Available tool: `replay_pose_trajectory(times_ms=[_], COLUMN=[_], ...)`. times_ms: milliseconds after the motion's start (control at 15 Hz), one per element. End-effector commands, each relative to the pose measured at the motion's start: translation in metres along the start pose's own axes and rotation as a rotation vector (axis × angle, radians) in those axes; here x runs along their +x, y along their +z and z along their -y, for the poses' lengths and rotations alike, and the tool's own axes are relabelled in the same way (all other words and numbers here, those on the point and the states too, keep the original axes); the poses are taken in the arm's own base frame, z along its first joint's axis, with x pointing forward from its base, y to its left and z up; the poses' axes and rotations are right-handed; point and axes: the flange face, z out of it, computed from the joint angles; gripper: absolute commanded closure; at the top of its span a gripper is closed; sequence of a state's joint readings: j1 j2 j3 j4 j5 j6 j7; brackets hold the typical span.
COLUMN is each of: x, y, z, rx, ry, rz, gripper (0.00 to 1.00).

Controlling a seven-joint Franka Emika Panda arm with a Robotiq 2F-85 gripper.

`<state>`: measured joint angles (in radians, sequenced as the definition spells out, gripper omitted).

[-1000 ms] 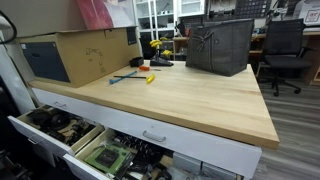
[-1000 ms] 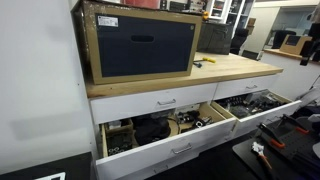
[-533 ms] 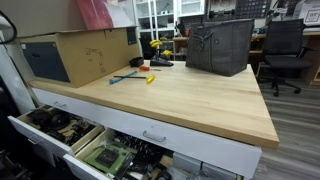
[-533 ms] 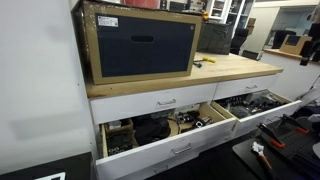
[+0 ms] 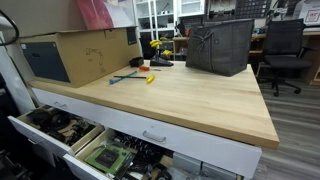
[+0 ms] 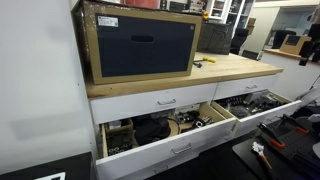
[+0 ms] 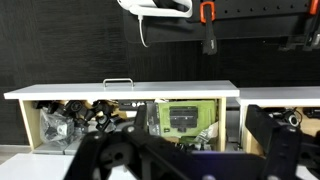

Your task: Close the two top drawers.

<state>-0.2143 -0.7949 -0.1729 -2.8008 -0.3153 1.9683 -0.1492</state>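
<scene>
Neither of the two lower drawers (image 6: 200, 140) is shut yet, and the gripper (image 7: 188, 158) faces them with fingers spread, holding nothing.

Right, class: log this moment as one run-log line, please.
stage: pre-contact | gripper: open, empty | two open drawers: contents showing, unclosed | done: none

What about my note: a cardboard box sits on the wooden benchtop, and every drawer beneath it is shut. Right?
No. The cardboard box does sit on the wooden benchtop, but not every drawer is shut: in an exterior view the drawer below the box and the drawer beside it stand pulled out, contents showing.
</scene>
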Motion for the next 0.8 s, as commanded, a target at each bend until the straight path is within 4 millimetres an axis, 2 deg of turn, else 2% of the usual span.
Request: replay_pose_trajectory(times_ms=[0,400,733], x=[0.011,0.038,0.066], y=[0.016,0.052,0.099], z=[-0.014,-0.045,-0.067], rx=[0.008,0.050,0.046], ry=[0.013,0.063,0.097], rz=[-0.016,-0.047,-0.051], gripper=[0.00,0.00,0.00])
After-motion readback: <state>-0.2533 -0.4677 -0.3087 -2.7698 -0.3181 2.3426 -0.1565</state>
